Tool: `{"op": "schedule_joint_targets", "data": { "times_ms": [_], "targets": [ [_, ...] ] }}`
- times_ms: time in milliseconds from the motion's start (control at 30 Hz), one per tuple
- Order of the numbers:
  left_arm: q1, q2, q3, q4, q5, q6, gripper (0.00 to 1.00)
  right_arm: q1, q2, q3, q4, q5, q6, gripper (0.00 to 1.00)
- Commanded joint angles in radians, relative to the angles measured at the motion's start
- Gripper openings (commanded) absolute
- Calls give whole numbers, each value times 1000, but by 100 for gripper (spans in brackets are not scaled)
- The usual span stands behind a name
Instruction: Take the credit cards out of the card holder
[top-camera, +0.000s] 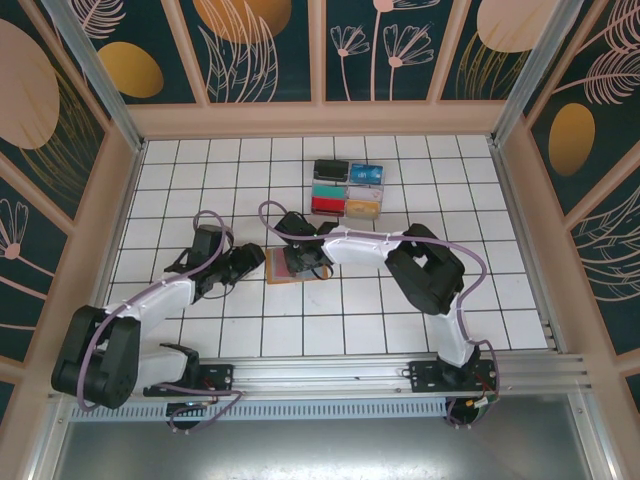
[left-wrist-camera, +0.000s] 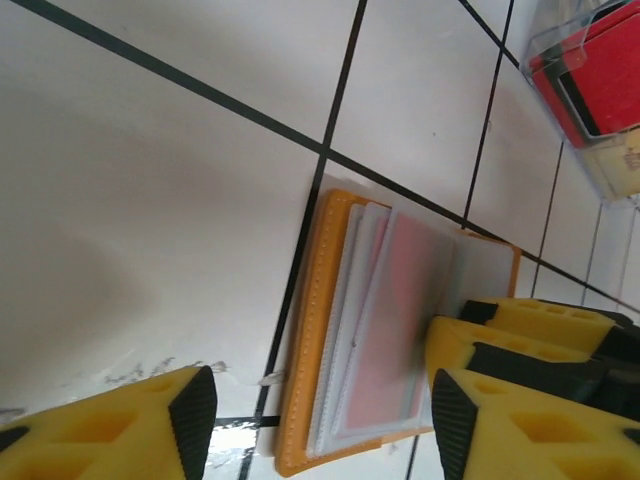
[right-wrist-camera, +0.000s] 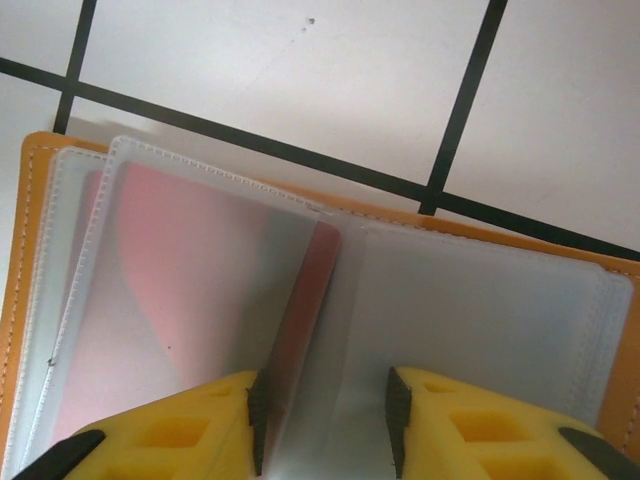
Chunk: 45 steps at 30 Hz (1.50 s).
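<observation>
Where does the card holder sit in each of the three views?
Top external: card holder at centre on the tiles, partly under the right gripper.
Left wrist: lower centre, lying open.
Right wrist: across the lower frame, clear sleeves facing up.
Shared landmark: the red card in its sleeve, seen in both wrist views.

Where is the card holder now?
Top view: the card holder lies open mid-table under the right gripper, the left gripper just left of it.
</observation>
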Motion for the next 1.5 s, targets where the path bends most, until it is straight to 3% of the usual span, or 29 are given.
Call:
{"op": "schedule_joint_targets", "data": {
  "times_ms": [0,267,400,467,600,967,1467],
  "targets": [
    [0,23,31,55,80,-2,54,-2,67,-65,-43,18,5,38],
    [-35,123,53,138,166,-9,37,-15,53,-120,-6,-21,-2,36],
    [-51,163,91,99,132,12,31,-18,53,-121,-2,-31,-6,36],
    [-53,172,98,70,88,19,30,-19,54,-122,-1,-34,-7,36],
    [-64,209,90,117,129,12,30,-21,54,-123,2,-45,-7,36],
    [-78,279,101,121,97,21,29,-22,54,-136,5,-49,-4,35],
    [-90,315,113,159,200,60,26,-40,55,-147,29,-98,11,35]
  ]
}}
